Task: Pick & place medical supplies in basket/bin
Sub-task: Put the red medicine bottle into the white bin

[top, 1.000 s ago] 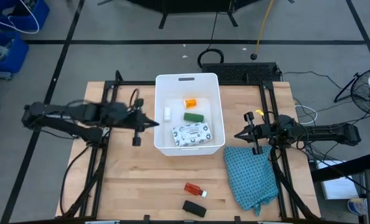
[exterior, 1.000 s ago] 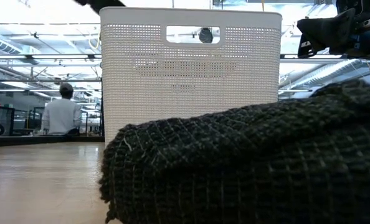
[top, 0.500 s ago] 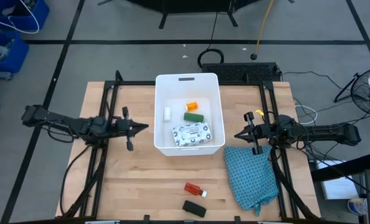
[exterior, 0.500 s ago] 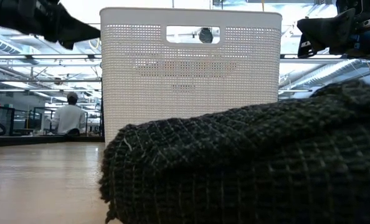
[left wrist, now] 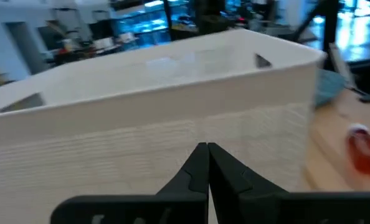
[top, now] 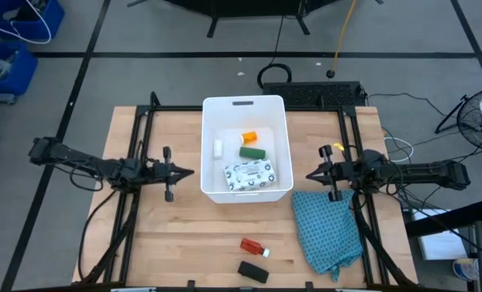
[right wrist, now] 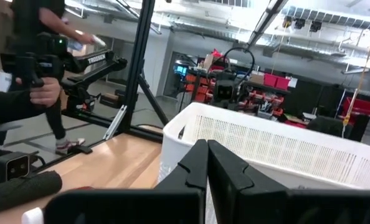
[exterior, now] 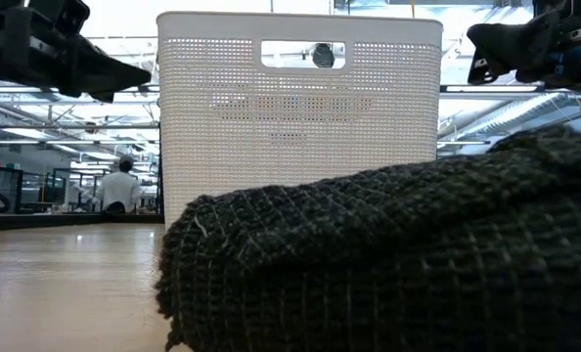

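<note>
So both my pincers are pinched tight and empty: left pincer (top: pixel 191 171) beside the bin (top: pixel 211 142), right pincer (top: pixel 308 175) on its other side. Four items are inside; red tube (top: pixel 254 246) and black oblong (top: pixel 253 272) wait near the worktop's front edge. Next I'd say: open up, reach down there.

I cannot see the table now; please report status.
Left gripper shut, empty, beside bin. Right gripper shut, empty. Red tube, black oblong not yet binned. Path clear.

No legible text or labels.
</note>
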Available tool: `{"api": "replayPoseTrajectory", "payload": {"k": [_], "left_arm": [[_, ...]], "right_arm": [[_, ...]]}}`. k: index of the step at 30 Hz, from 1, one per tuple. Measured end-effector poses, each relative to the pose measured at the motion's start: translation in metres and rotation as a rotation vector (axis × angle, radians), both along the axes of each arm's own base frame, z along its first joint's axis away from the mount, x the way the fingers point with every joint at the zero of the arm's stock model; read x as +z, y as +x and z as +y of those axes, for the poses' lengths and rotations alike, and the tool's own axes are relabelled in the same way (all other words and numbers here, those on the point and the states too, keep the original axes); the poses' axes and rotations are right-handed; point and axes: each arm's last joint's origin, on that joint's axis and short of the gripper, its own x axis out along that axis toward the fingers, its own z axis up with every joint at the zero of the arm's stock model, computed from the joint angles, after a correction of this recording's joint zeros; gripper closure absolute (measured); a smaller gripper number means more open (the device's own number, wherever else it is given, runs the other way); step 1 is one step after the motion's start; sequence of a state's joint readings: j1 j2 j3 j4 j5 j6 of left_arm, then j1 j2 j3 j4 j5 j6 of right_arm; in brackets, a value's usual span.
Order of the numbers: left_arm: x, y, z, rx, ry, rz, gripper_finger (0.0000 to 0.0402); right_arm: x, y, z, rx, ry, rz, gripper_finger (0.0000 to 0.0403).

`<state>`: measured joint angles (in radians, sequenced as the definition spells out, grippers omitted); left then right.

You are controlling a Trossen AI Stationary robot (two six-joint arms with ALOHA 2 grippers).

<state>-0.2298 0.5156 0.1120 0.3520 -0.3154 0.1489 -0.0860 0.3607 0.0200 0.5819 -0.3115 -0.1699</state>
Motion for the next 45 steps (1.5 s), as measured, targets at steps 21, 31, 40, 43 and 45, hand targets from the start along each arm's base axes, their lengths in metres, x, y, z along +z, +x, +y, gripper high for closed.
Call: {"api": "replayPoseTrajectory", "payload": {"k": [21,31,40,43,45], "left_arm": [[-0.001,0.000,-0.001,-0.033,-0.023,0.006,0.0393],[-0.001,0.000,-0.001,-0.042,-0.033,0.010,0.0392],[-0.003,0.000,-0.001,-0.042,-0.045,0.030,0.0392],[-0.004,0.000,-0.001,-0.042,-0.044,0.033,0.0392],[-0.004,0.000,-0.001,-0.042,-0.044,0.033,0.0392]], "right_arm": [[0.067,0.001,0.010,0.002,-0.026,-0.032,0.0403],[0.136,0.031,0.036,-0.069,-0.090,0.176,0.0403],[0.135,0.080,0.090,-0.210,-0.213,0.290,0.0403],[0.134,0.088,0.111,-0.214,-0.221,0.290,0.0403],[0.134,0.092,0.125,-0.199,-0.204,0.292,0.0403]]}}
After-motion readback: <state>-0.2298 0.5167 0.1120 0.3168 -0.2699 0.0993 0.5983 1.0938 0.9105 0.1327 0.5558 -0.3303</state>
